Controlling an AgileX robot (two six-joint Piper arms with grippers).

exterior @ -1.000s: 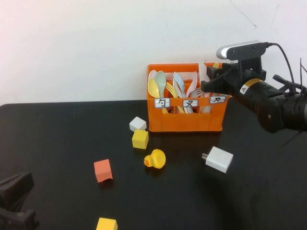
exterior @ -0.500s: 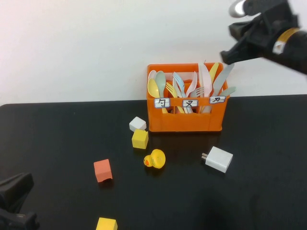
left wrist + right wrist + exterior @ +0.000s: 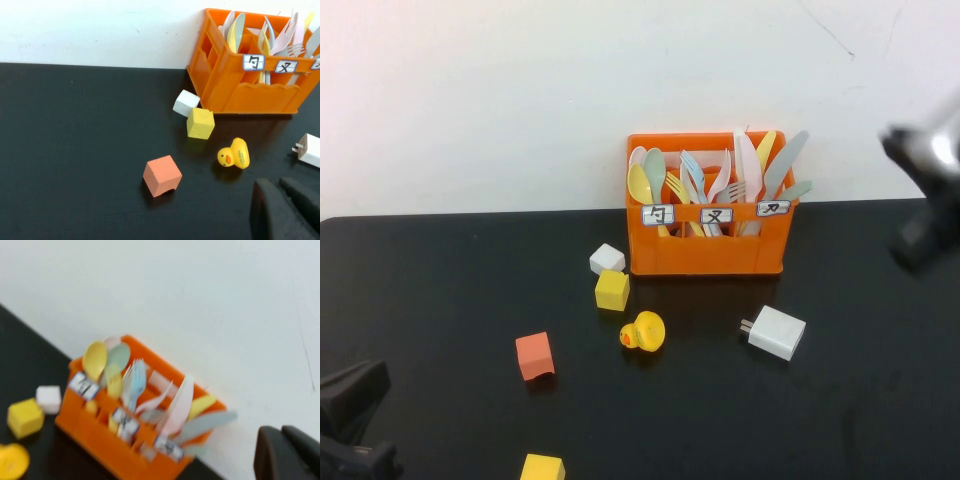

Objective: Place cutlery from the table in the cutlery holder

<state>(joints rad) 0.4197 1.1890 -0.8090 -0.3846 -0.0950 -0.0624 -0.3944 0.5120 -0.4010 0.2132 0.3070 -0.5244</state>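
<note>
The cutlery holder (image 3: 705, 250) is an orange crate standing at the back of the black table (image 3: 440, 290). A pale pink knife (image 3: 747, 165) and a grey-blue knife (image 3: 785, 160) stand upright in its right compartment, with spoons and forks in the other two. My right gripper (image 3: 282, 432) is shut and empty, held in the air to the right of the crate; its arm (image 3: 923, 235) shows blurred at the right edge. My left gripper (image 3: 279, 184) is shut and empty, held in the air at the near left corner (image 3: 350, 420).
A white charger plug (image 3: 775, 332) lies in front of the crate's right end. A yellow duck (image 3: 644, 332), a white cube (image 3: 607, 259), a yellow cube (image 3: 612, 290), an orange-red cube (image 3: 534, 356) and another yellow cube (image 3: 541, 468) are scattered left of centre.
My right gripper left the crate's right compartment, rose, then swung away to the right and shut. The grey-blue knife now stands free in the crate. The left arm has not moved.
</note>
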